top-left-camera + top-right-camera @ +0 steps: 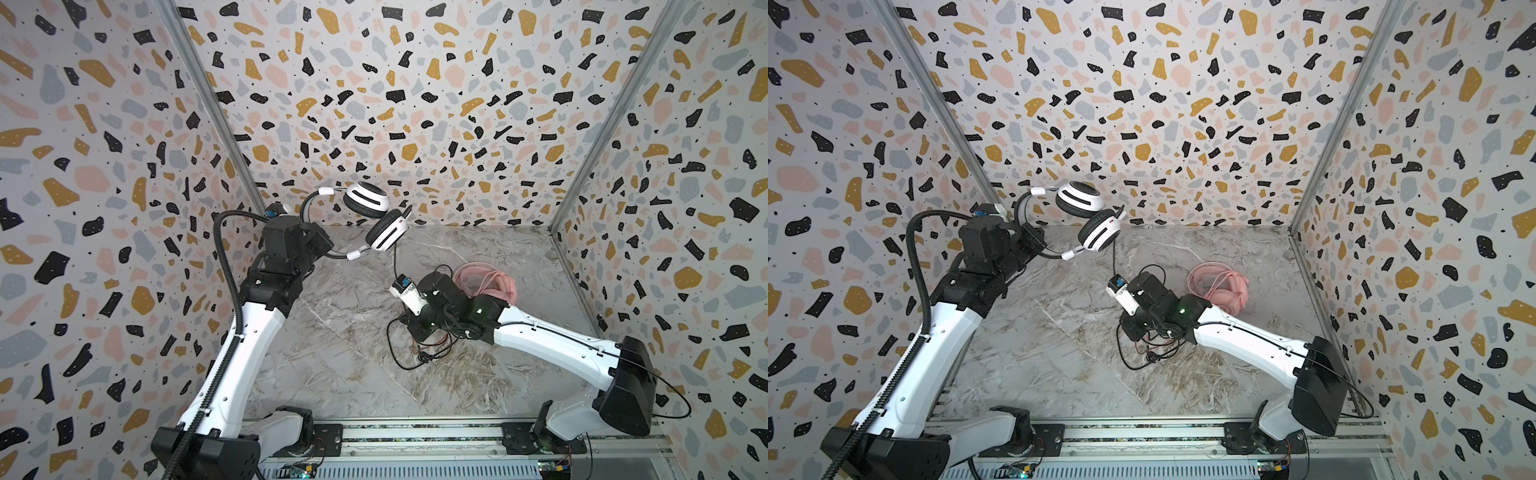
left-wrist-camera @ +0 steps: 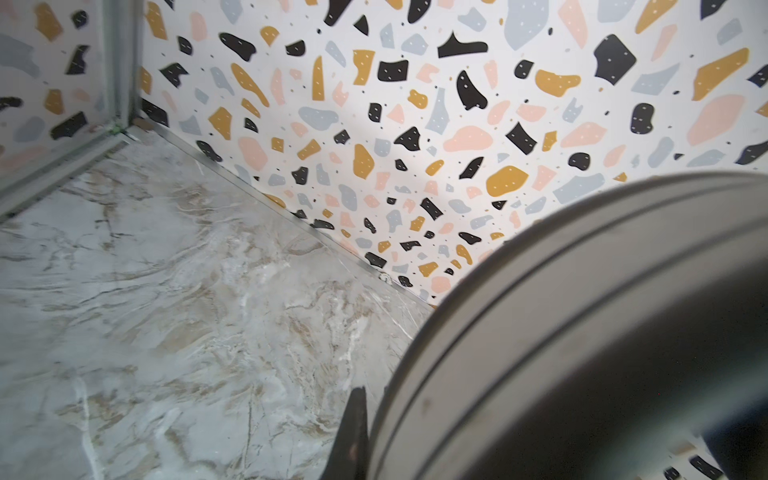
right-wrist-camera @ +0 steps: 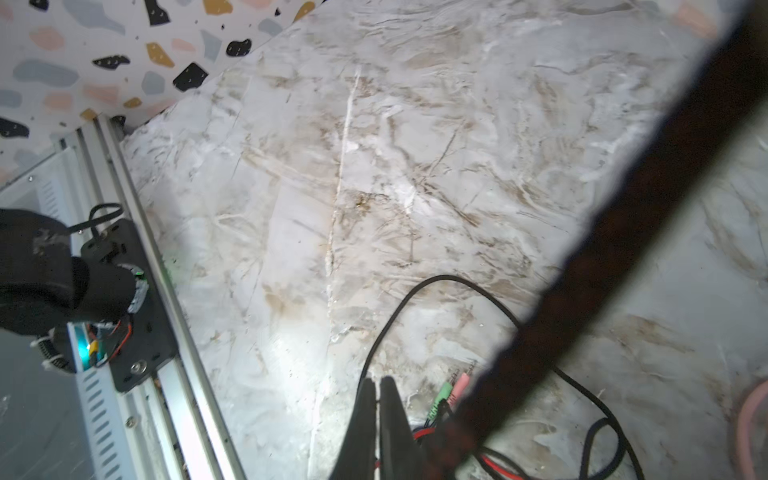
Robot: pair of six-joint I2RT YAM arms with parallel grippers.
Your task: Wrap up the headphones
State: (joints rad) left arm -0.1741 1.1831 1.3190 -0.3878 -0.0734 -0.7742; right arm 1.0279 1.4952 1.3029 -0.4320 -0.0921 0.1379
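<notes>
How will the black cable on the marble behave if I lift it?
Probably floppy: the black cable lies in slack loops, so it should sag and trail. Likely light, since it is thin. Its green and pink plugs may swing at the end.

I'm driving a robot test cell here: a lab-type rig, not a home. Three walls [image 1: 415, 104] wear printed terrazzo sheet and are joined by bare aluminium corner posts [image 1: 204, 83]. The bench [image 1: 332, 353] has a marble-look surface. Along its front edge, an aluminium rail [image 1: 415, 434] carries the bases of two white-and-black robot arms [image 1: 257, 340] [image 1: 552, 345]. An exposed circuit board [image 1: 301, 469] and a slotted cable duct [image 1: 395, 471] sit by the rail. Corrugated conduit [image 1: 227, 266] runs up one arm.
</notes>
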